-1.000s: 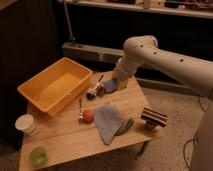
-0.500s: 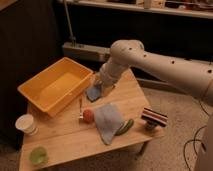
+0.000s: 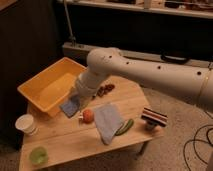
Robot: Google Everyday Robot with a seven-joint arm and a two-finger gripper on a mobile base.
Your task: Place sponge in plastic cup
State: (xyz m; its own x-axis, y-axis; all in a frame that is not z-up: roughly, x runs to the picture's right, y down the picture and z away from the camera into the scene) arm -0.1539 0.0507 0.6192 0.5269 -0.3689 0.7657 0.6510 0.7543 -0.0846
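floor (image 3: 172, 150): speckled grey | table (image 3: 70, 142): light wood | back wall (image 3: 150, 30): dark | light: dim

Blue-grey sponge (image 3: 70, 107) at the pale gripper (image 3: 74, 101) by the yellow bin (image 3: 34, 101) — light-green plastic cup (image 3: 38, 155), white cup (image 3: 26, 123), blue-grey cloth (image 3: 107, 121).

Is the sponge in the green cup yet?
Not yet. Done: the gripper is shut on the sponge. In hand: it holds it by the yellow bin. Left: carry it to the green plastic cup at the table's near corner and drop it in.
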